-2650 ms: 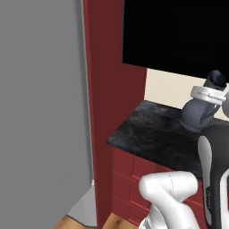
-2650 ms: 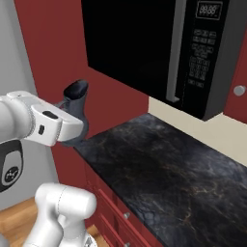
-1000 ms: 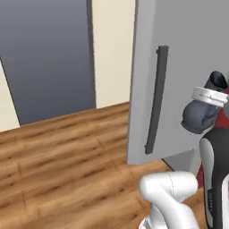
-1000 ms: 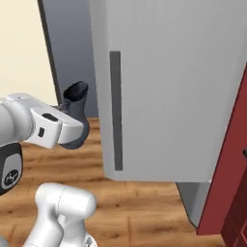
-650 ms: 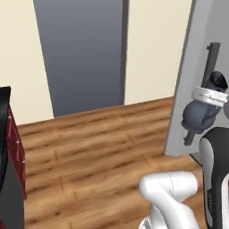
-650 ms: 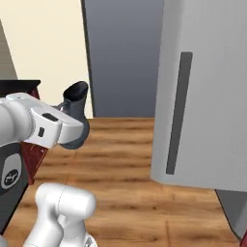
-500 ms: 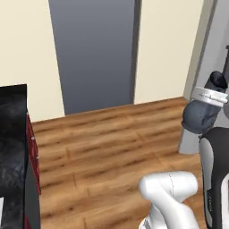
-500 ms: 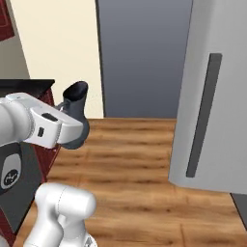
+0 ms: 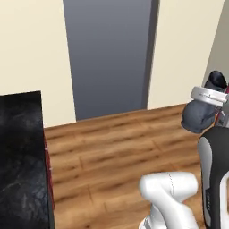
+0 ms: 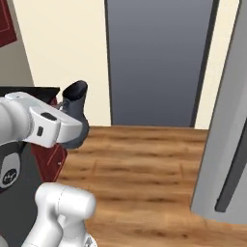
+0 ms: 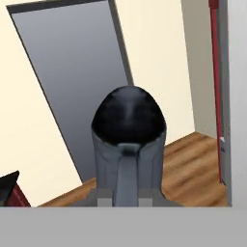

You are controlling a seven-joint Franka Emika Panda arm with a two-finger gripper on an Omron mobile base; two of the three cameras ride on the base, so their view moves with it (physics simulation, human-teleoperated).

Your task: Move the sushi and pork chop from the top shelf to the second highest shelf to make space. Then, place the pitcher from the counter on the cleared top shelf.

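While the base faces a doorway, the pitcher (image 11: 129,144) is pinched upright at frame centre by the claw (image 11: 126,197), presumably so it travels level.

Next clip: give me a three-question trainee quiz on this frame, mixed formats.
1. True or false: the pitcher stands on the counter.
2. What state is the end effector in?
A. wide open
B. shut on the pitcher
C. shut on nothing
3. Fill in: in the right base view, the grey fridge door with its dark handle is at the ____ edge.

Key: 1 false, it is held up in the air; 2 B; 3 right.
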